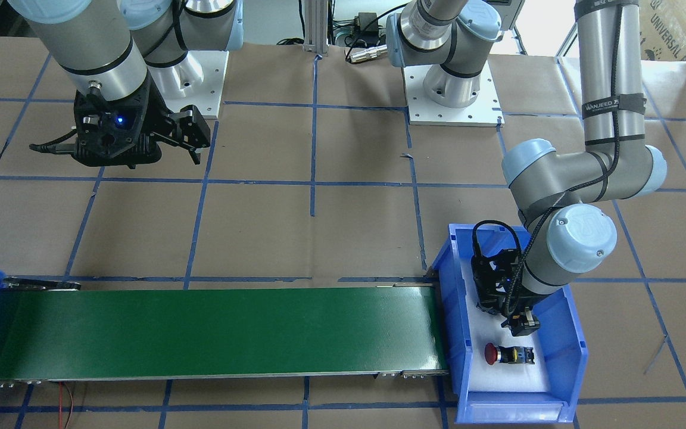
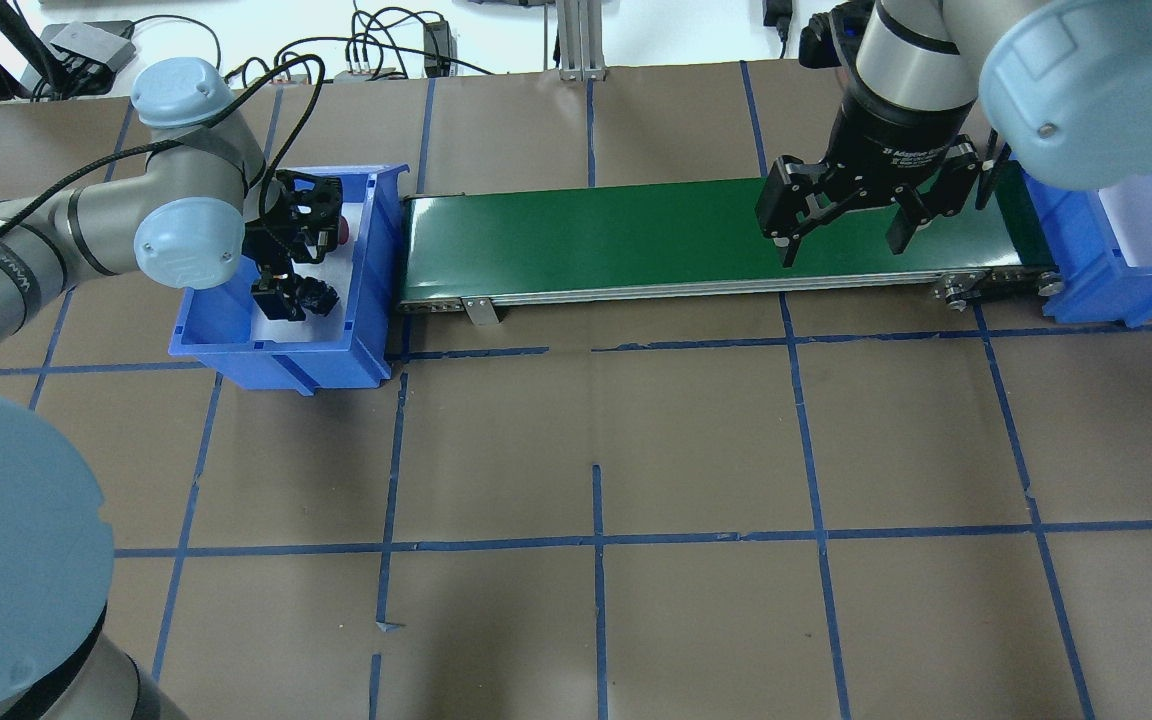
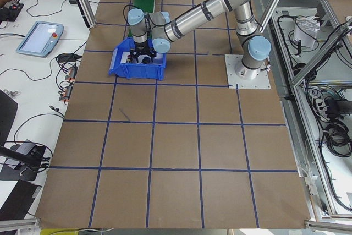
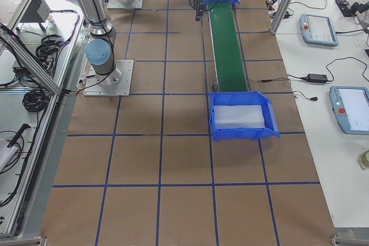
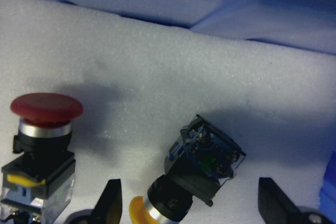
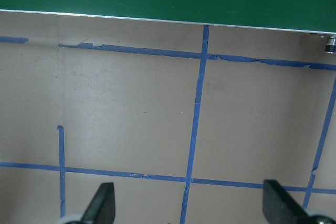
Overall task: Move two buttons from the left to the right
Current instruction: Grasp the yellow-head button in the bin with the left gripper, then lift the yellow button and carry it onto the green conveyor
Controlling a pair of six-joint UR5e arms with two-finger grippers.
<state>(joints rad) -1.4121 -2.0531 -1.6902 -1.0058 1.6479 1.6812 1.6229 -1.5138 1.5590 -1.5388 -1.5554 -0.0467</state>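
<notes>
Yellow button (image 5: pixel 205 156) loose in wide-open left claw (image 5: pixel 191 203), wrist cam, hidden frm front; right claw (image 2: pixel 844 245) open, empty.

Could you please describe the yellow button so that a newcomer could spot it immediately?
Find the blue bin at the green conveyor belt's end on the robot's left. On its white foam lie two push-buttons; the yellow button sits between the left gripper's open jaws, unlike the red button beside it.
</notes>
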